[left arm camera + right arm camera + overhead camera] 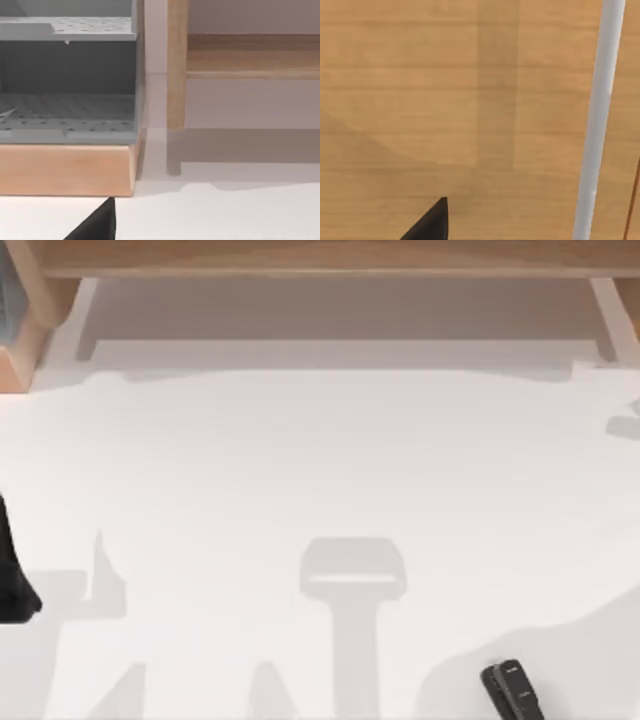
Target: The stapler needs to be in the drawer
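The stapler (pixel 513 690) is small, black and elongated, and it lies on the white table near the front edge at the right. A black part of my left arm (pixel 14 575) shows at the table's left edge, far from the stapler. A dark corner of my left gripper (pixel 97 226) faces a grey cabinet (pixel 67 80) with perforated shelves on a wooden base. I cannot pick out the drawer itself. A dark piece of my right gripper (pixel 430 222) hangs before a wooden surface (pixel 445 100), with nothing in it that I can see.
A wooden shelf (pixel 330 258) on wooden legs spans the back of the table. The grey cabinet's corner (pixel 10 300) stands at the back left. A wooden post (pixel 176 65) rises beside the cabinet. A white bar (pixel 597 120) crosses the right wrist view.
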Controlling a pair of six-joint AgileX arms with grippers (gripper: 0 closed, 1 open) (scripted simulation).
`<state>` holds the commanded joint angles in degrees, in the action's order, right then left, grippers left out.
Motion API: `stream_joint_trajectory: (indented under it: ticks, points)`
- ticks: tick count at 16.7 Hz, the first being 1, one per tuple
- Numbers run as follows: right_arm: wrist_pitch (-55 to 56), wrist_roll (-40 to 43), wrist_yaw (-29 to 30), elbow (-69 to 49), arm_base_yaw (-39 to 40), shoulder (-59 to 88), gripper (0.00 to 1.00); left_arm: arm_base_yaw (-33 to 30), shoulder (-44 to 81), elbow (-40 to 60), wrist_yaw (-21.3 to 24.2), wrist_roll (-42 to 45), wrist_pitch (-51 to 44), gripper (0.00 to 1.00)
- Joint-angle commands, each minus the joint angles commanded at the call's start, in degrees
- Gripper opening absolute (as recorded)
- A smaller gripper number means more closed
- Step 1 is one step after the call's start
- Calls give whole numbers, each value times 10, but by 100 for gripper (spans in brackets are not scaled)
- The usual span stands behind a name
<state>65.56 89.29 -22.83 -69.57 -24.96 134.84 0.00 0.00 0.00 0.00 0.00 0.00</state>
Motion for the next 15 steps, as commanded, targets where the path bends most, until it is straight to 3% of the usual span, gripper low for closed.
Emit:
stream_joint_trajectory:
  ticks: [10, 15]
  points:
    - [0, 0, 0, 0, 0, 0, 2, 0, 0, 0, 0, 0, 0, 100]
    - [0, 0, 0, 0, 0, 0, 0, 0, 0, 0, 0, 0, 0, 100]
